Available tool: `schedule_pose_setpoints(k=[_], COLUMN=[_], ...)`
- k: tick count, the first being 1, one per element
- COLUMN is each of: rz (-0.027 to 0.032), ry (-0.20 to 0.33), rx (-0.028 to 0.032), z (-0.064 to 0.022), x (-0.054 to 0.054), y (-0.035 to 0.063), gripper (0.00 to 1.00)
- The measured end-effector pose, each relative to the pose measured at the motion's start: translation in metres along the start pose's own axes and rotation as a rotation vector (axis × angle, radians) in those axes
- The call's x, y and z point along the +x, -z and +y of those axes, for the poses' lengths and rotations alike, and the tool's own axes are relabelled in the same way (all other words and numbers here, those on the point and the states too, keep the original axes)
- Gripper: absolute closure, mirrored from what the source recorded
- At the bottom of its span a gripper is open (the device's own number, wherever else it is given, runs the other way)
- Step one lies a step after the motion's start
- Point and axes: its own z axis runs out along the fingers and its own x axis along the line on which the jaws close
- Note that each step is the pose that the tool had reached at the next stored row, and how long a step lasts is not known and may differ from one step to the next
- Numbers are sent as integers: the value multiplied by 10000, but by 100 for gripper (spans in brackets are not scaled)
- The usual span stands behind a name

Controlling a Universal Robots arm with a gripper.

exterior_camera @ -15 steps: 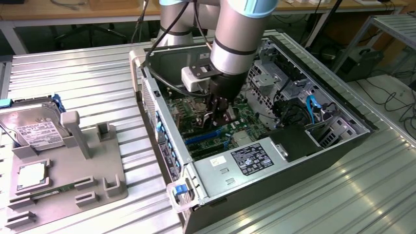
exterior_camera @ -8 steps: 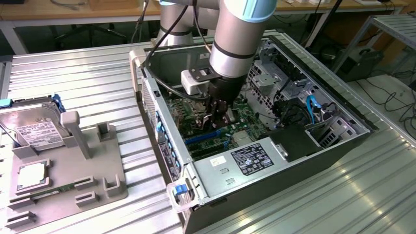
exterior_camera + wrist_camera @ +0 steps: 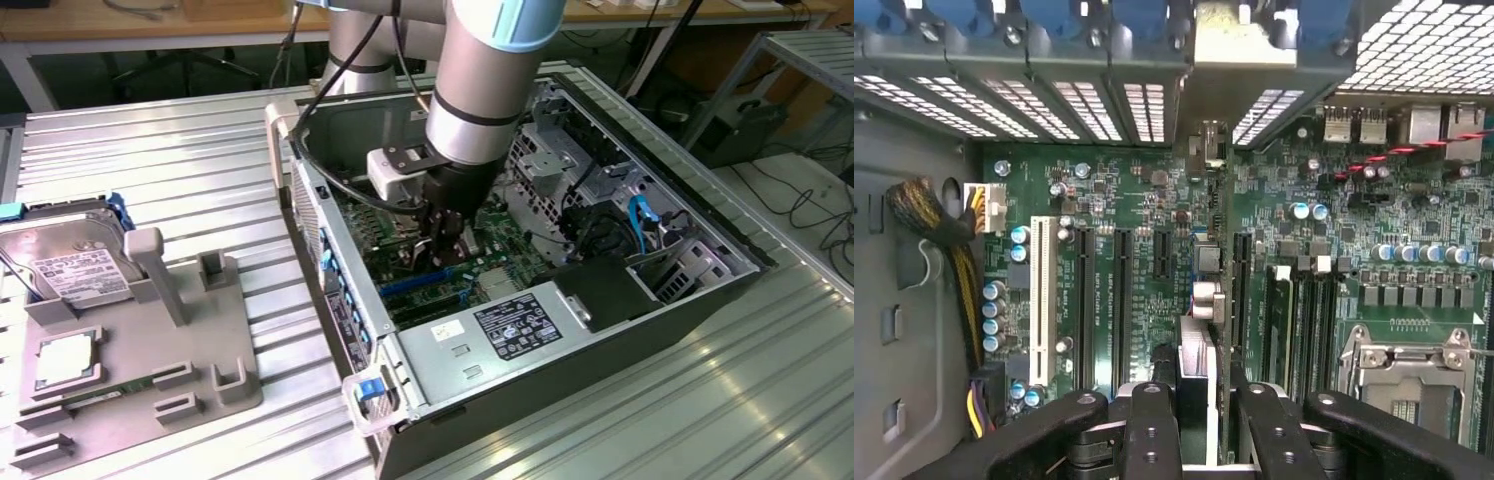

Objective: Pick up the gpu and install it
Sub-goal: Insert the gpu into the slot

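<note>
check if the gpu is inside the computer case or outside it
Inside. The gripper holds the gpu edge-on over the motherboard, within the case walls. Seated or not: cannot tell.

Your arm (image 3: 481,70) reached steeply down, wrist vertical, and the gripper (image 3: 1194,400) had its black fingers (image 3: 1151,425) closed on a thin card edge-on between them.

Ribbed metal table (image 3: 174,150); wooden benches (image 3: 134,20) and cables (image 3: 801,200) behind.

The arm's gripper (image 3: 447,243) reaches into an open computer case (image 3: 694,230) above the motherboard (image 3: 501,270), a hard drive (image 3: 74,265) resting on a nearby fixture (image 3: 200,350).
</note>
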Motion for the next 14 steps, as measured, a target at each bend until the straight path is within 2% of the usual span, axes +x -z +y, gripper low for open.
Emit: schedule_pose_setpoints(k=[14], rz=[0], ry=[1], rx=[0], z=[42], x=[-1], y=[-96], gripper=[72])
